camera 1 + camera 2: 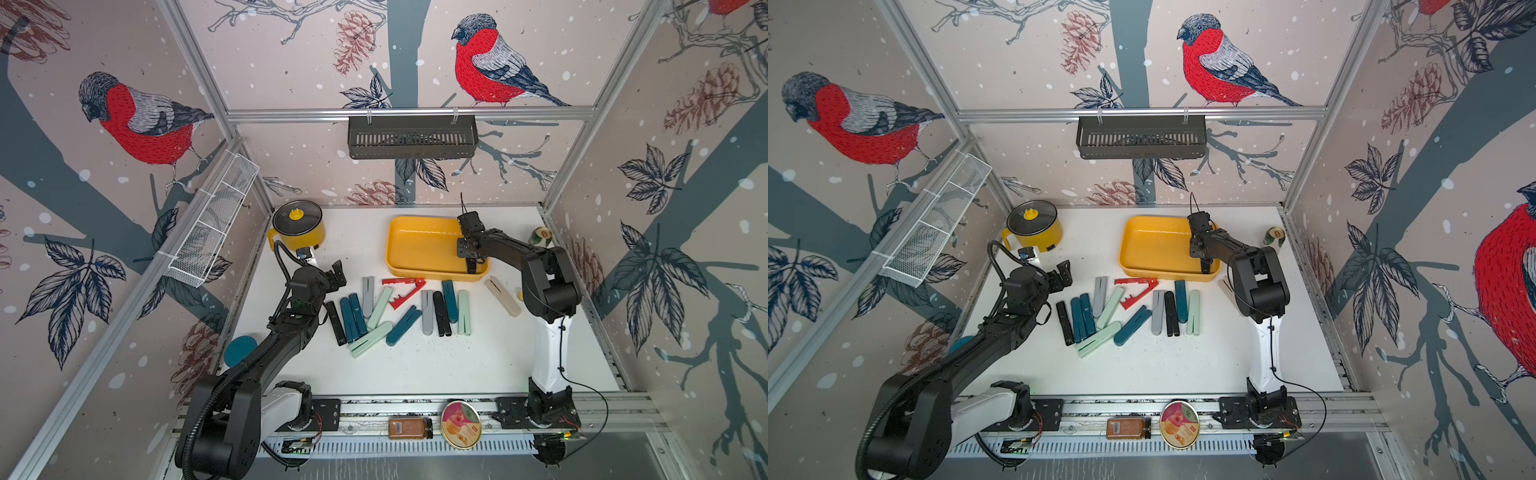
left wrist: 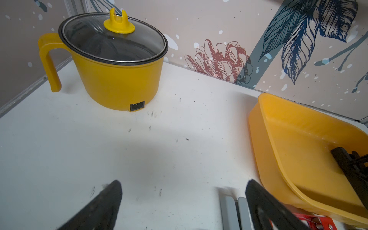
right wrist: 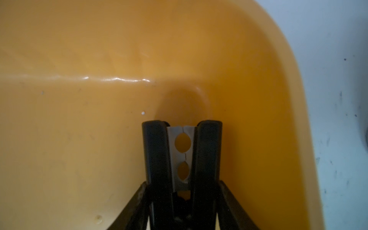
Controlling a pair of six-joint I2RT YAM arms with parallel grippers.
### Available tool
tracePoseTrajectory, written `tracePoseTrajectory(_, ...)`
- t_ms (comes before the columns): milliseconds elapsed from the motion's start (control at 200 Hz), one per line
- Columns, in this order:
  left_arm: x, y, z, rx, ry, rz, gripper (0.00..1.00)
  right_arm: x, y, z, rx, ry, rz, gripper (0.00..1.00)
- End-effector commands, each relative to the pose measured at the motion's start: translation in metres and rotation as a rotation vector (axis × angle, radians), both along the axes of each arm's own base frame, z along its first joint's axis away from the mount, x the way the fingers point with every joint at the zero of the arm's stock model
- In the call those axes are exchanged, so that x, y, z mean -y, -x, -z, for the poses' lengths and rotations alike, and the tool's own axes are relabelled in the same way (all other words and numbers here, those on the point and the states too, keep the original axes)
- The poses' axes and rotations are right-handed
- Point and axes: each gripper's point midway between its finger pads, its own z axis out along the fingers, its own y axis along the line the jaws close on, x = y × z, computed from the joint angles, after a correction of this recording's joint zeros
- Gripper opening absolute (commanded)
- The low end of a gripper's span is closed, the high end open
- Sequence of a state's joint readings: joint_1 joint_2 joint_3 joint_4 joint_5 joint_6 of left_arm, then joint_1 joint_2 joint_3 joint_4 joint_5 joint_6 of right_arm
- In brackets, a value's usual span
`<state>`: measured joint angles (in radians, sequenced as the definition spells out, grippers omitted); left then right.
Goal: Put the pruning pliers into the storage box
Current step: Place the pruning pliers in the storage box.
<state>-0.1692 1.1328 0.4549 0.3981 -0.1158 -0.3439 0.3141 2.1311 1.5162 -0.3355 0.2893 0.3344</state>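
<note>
My right end effector hangs over the right end of the storage box, near its front wall, with the fingers pointing down into it. It is clamped on the black pliers. In the right wrist view their two black arms stand slightly spread, with the pale blade and its two holes showing between them. My end effector's fingers press on the arms from outside. The tips of the pliers are low over the yellow floor of the box, and I cannot tell whether they touch it.

My left end effector is wide open and grips nothing. It hovers above the surface between the yellow pot and the loose pliers. In the left wrist view the end of a grey pair lies on the surface between its fingers, just beside one of them.

The other pliers lie scattered on the surface in front of the box in teal, mint, grey and black. A red pair is spread in a toothed V just in front of the box's front wall. A beige pair lies beside the right arm.
</note>
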Motion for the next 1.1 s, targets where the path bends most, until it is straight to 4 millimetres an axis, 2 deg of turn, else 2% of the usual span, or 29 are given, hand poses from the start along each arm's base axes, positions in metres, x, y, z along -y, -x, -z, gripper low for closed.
tracePoseTrajectory(0, -0.002, -0.002, -0.002, -0.002, 0.004, -0.016, 0.97, 0.000, -0.004, -0.004, 0.015, 0.003, -0.006, 0.48)
tracePoseTrajectory(80, -0.001, -0.003, -0.001, -0.004, 0.006, -0.012, 0.97, 0.000, -0.003, 0.000, 0.006, -0.004, -0.009, 0.39)
tracePoseTrajectory(180, -0.001, -0.003, -0.002, -0.005, 0.007, -0.011, 0.97, -0.004, -0.002, 0.003, -0.001, -0.021, -0.022, 0.17)
tracePoseTrajectory(240, -0.001, -0.004, -0.001, -0.006, 0.009, -0.011, 0.97, -0.008, -0.001, 0.004, -0.001, -0.035, -0.030, 0.08)
tracePoseTrajectory(390, 0.001, -0.005, -0.001, -0.008, 0.013, -0.003, 0.97, -0.013, -0.001, 0.003, 0.001, -0.050, -0.043, 0.06)
tracePoseTrajectory(555, 0.001, -0.004, -0.001, -0.008, 0.014, -0.004, 0.97, -0.009, -0.005, 0.000, 0.013, -0.047, -0.026, 0.08)
tracePoseTrajectory(645, 0.001, -0.004, -0.003, -0.004, 0.015, -0.001, 0.97, -0.008, -0.006, 0.000, 0.014, -0.048, -0.020, 0.16)
tracePoseTrajectory(705, 0.002, -0.004, -0.003, -0.003, 0.017, 0.002, 0.97, -0.008, -0.006, 0.001, 0.012, -0.050, -0.020, 0.28)
tracePoseTrajectory(870, 0.003, -0.004, -0.003, -0.002, 0.023, 0.009, 0.97, -0.010, -0.008, -0.003, 0.020, -0.062, -0.021, 0.41)
tracePoseTrajectory(1096, 0.005, -0.005, -0.006, 0.003, 0.028, 0.016, 0.97, -0.010, -0.008, -0.001, 0.016, -0.066, -0.024, 0.44)
